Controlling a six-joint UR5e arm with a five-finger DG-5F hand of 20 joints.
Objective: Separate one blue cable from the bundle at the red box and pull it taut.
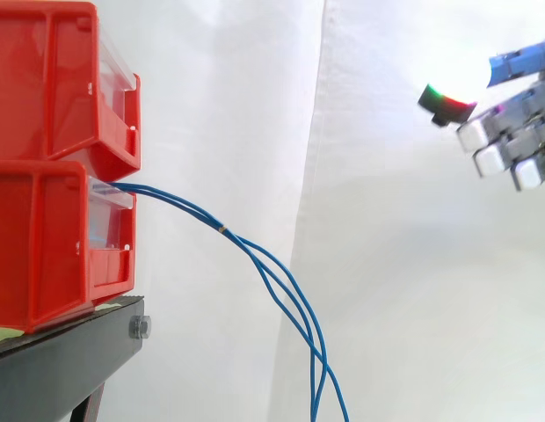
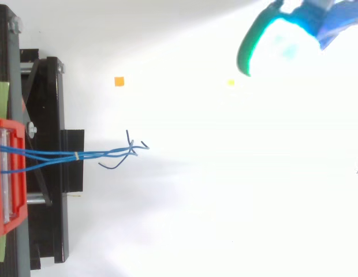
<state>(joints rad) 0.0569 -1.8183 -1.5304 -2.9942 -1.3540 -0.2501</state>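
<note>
1. Two red bins were stacked one on the other: an upper bin (image 1: 44, 79) and a lower bin (image 1: 35, 246).
2. One black stand (image 1: 61, 360) carried both, and the side view showed one bolt (image 1: 141, 328) at its near corner.
3. The blue cables (image 1: 281, 281) formed one bundle. Three strands could be counted below the binding, but the loose ends in the top view were too tangled to count.
4. One small yellowish tie (image 2: 77, 155) ringed that bundle.
5. Two small squares lay on the white surface in the top view: one orange square (image 2: 119, 81) and one yellow square (image 2: 230, 82).
6. One hand (image 1: 510, 132) was present.
7. One white curtain (image 1: 228, 105) hung behind.
</note>
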